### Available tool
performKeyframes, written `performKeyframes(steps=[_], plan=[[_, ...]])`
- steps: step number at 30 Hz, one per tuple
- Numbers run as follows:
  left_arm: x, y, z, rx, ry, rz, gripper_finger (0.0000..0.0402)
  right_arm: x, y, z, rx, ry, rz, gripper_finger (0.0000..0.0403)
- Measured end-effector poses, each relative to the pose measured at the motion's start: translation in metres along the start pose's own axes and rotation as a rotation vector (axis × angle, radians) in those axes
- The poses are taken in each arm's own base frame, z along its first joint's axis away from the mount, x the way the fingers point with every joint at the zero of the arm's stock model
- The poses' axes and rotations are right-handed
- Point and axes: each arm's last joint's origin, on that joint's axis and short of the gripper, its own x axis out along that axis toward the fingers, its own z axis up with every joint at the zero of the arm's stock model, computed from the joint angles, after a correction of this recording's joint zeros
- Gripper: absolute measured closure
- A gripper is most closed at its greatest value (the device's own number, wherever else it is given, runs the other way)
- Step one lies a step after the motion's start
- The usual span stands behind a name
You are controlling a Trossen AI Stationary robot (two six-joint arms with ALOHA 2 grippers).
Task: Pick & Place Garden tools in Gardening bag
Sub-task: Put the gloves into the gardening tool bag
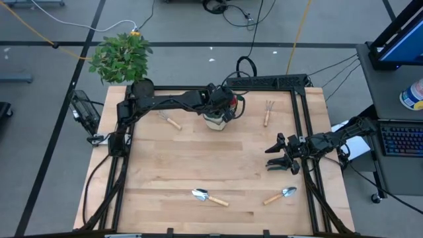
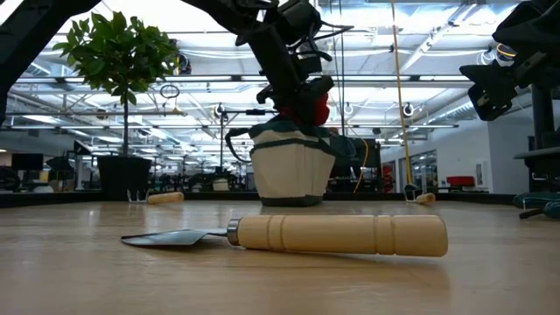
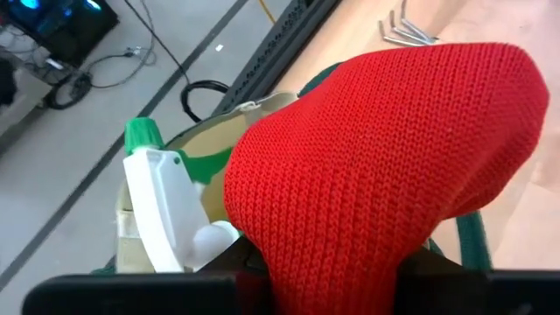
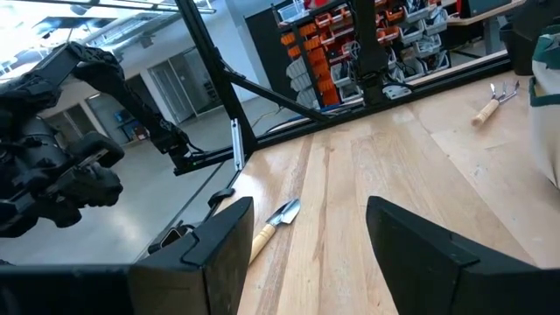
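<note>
Over round beige canvas gardening bag (image 1: 215,121), left hand (image 1: 227,106) pinching red knit glove (image 3: 385,166); right hand (image 1: 281,156) spread above table (image 1: 218,172); wooden-handled trowel (image 1: 209,197) lying flat.

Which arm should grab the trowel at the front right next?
Right, probably. The right gripper hangs open and empty over the table's right side, close to that trowel. The left gripper is busy over the bag at the back, holding a red glove.
</note>
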Motion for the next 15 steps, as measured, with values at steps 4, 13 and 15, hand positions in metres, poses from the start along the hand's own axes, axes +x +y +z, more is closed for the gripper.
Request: performKeyframes(steps=[4, 13, 15], plan=[[-0.0003, -0.0001, 0.0001, 0.008, -0.003, 0.019, 0.0312, 0.0000, 0.0000, 0.0000, 0.000, 0.000, 0.000, 0.0188], [-0.0002, 0.0008, 0.0003, -0.012, -0.007, 0.045, 0.0203, 0.0000, 0.0000, 0.0000, 0.000, 0.000, 0.000, 0.0188], [-0.0002, 0.0008, 0.0003, -0.012, -0.007, 0.044, 0.0176, 0.0000, 0.0000, 0.0000, 0.000, 0.000, 0.000, 0.0188]])
